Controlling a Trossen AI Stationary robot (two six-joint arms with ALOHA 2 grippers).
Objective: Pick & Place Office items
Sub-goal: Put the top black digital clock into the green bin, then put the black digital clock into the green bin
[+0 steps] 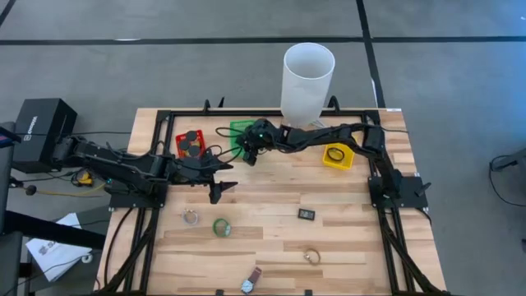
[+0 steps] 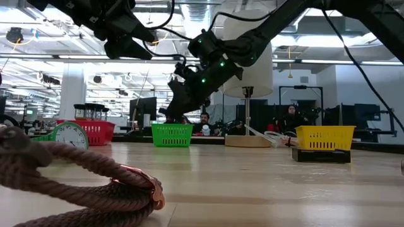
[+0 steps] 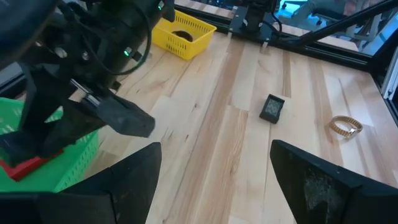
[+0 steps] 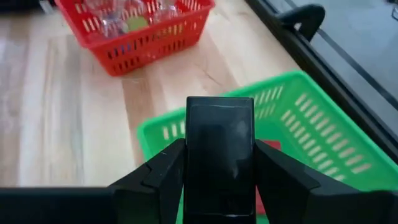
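Observation:
My right gripper [image 4: 219, 186] hangs over the near rim of the green bin [image 4: 323, 143] and is shut on a small black block [image 4: 219, 134]; a red block [image 3: 28, 167] lies in that bin. My left gripper [image 3: 214, 180] is open and floats above the table, to the left of the right gripper [image 1: 246, 154]. On the table lie another small black block [image 1: 306, 214], a green wristwatch, a ring [image 1: 191, 217], a gold ring [image 1: 311, 256] and a wristwatch [image 1: 251, 281]. Black cylinders [image 1: 191, 141] sit in the red bin. My right gripper pinches the small black block between its two fingers [image 4: 158, 177], which lie on the block's two long side faces [image 4: 189, 162]. The block's free end [image 4: 219, 106] sticks out past the fingertips. It is lifted clear, above the green bin's rim.
The red bin [image 1: 191, 145], green bin [image 1: 242, 131] and yellow bin [image 1: 337, 155] stand in a row along the far side, the yellow one holding a ring. A tall white cylinder [image 1: 308, 80] stands behind them. A black frame [image 1: 374, 189] borders the table. People sit in the room beyond.

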